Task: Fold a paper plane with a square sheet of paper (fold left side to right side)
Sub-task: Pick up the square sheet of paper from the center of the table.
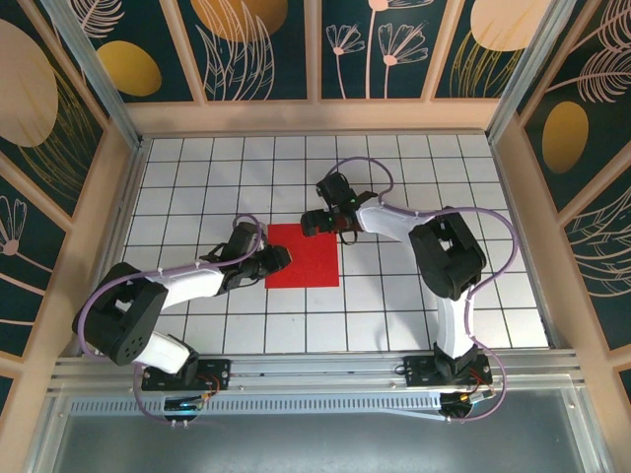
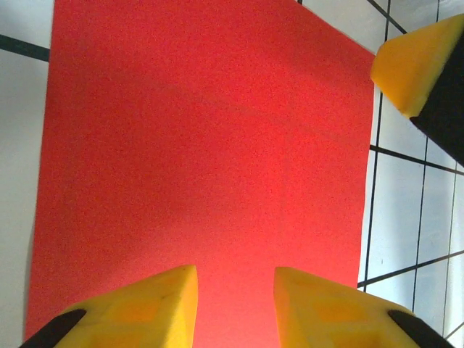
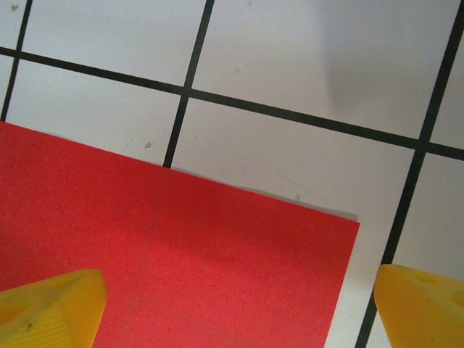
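A thin, bright red square sheet of paper is seen lying flat in the middle of the white, black-gridded table, unfolded, with both arms brought in over it. The left gripper is placed at the sheet's left edge; its yellow fingertips are held a narrow gap apart above the paper, and nothing is visibly pinched. The right gripper is held at the far edge, towards the far right corner, with its jaws spread wide and nothing grasped.

The fold from left to right is judged not yet begun. Because the sheet lies flush on the table, the left edge could be missed by the pads, or only scuffed and crumpled. If the far right corner is not pinned, the whole sheet could be pushed rightwards instead of being lifted. Should the edge be carried over askew, an off-square crease would be set and the plane spoiled.

The placing of both arms on the sheet is given by the overhead view alone, where the jaw gaps are too small to be judged. The narrow gap is supplied by the left wrist view, in which one yellow finger of the other gripper is also caught beyond the far right corner. That corner, sharp and flat between wide fingers, is shown by the right wrist view.
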You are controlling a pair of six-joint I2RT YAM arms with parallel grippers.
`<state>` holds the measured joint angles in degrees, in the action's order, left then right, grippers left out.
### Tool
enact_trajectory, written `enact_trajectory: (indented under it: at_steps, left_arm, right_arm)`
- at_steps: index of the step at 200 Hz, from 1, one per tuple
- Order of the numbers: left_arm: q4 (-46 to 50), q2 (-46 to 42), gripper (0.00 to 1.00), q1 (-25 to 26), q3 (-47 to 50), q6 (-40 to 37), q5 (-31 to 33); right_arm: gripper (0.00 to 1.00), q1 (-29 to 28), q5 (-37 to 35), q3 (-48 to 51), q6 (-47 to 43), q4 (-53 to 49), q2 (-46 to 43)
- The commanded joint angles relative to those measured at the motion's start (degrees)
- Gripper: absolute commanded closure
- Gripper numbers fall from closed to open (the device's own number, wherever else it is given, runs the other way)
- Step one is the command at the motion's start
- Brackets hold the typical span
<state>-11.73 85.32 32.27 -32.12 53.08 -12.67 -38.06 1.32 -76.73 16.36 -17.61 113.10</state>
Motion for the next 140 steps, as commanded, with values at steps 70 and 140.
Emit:
enact_trajectory:
  at_steps: [70,140]
  left_arm:
    - [0.3,3.7,0.73,0.4,1.0,-1.4,0.2]
    - [-0.4,6.2,0.76,0.4,1.8,-1.4,1.4]
  right_arm:
    - [0.04,-1.6,-1.8,-3.3,-1.5,-2.3,4.7]
    - [0.05,-3.5,-0.5,-3.3,-1.1,-3.9,5.2]
